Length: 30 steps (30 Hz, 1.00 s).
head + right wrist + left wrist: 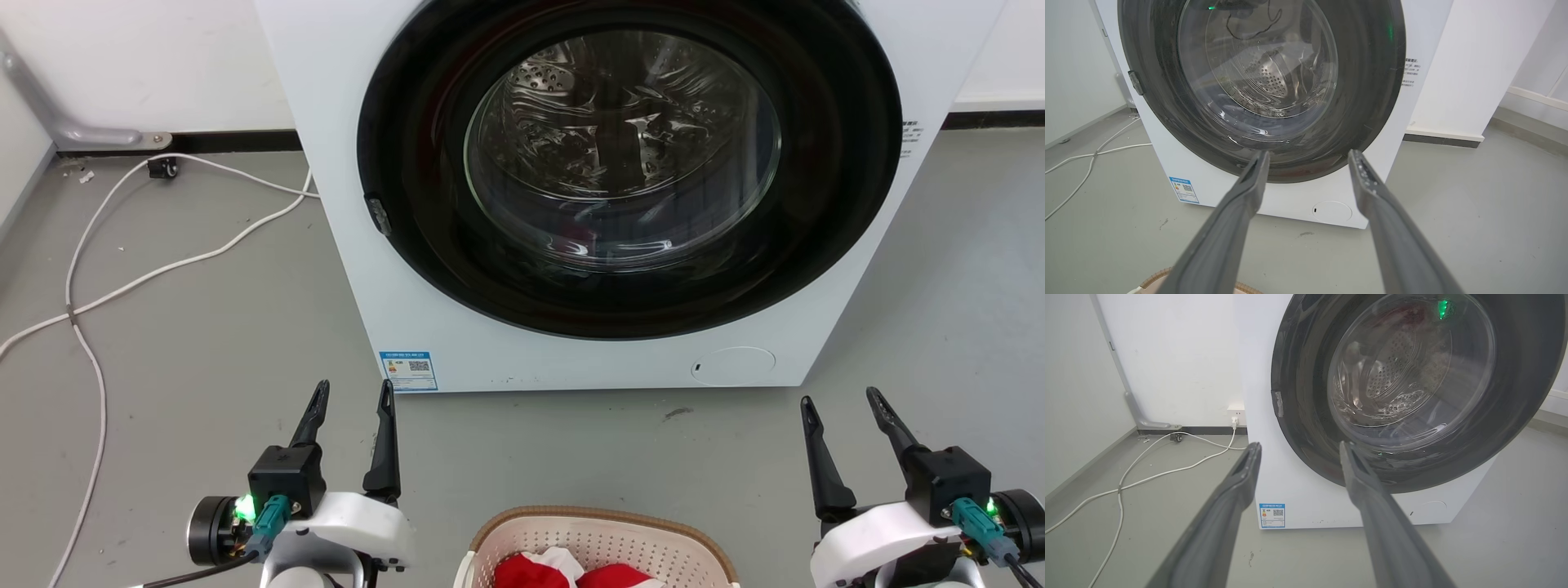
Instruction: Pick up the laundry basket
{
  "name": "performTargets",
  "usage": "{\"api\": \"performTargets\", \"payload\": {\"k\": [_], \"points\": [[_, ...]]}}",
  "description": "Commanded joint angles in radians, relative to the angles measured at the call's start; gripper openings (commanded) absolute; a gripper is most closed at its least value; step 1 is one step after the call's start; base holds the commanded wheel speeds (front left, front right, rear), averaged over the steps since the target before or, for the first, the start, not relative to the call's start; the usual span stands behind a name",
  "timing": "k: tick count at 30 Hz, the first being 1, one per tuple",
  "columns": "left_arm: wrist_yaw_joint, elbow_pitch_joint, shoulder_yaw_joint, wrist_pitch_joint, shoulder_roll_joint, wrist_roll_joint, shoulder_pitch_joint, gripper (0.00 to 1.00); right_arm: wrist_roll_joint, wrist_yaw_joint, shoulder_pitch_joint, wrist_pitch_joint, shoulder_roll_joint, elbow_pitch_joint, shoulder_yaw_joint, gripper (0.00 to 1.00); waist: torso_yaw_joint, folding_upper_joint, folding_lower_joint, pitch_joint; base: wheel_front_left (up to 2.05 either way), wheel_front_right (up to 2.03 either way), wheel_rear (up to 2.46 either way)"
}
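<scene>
At the head view's lower corners, left end effector (pixel 355 385) and right end effector (pixel 839 397) hung released, fingers spread, empty. Between them, laundry basket (pixel 606 516) sat on floor (pixel 204 343), holding red cloth (pixel 522 573). Washing machine (pixel 457 327) stood beyond.

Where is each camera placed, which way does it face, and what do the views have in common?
Head view: on the head, looking forward and down at the washing machine; left gripper, right gripper and the laundry basket rim at the bottom.
Left wrist view: low, facing the machine's door; its own two fingers, apart.
Right wrist view: low, facing the door; its own fingers, apart, basket rim at bottom edge.
Shared: all three show the machine's blue label.
</scene>
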Motion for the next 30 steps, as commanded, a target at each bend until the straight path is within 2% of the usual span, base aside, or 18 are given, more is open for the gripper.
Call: {"api": "performTargets", "payload": {"k": [1,10,16,30], "points": [[0.001,0.002,0.000,-0.008,-0.001,-0.003,0.000,1.00,0.007,0.000,0.000,-0.004,0.005,0.002,-0.002,1.00,0.001,0.0000,0.0000,0.000,0.00,0.00,0.00],[0.005,0.003,-0.001,-0.008,-0.001,0.002,-0.001,1.00,0.014,0.000,-0.007,-0.007,0.005,0.010,-0.004,1.00,0.003,0.0000,0.0000,0.002,0.00,0.00,0.00],[-0.014,0.043,-0.005,-0.007,-0.001,-0.007,-0.009,1.00,0.028,0.000,-0.002,0.013,0.005,0.031,-0.006,1.00,0.002,0.0000,0.0000,0.015,0.00,0.00,0.00],[-0.069,0.347,-0.047,-0.005,-0.001,-0.061,-0.061,1.00,0.076,0.000,-0.032,0.058,0.004,0.218,-0.009,1.00,-0.016,0.0000,0.0000,0.100,0.00,0.00,0.00]]}}
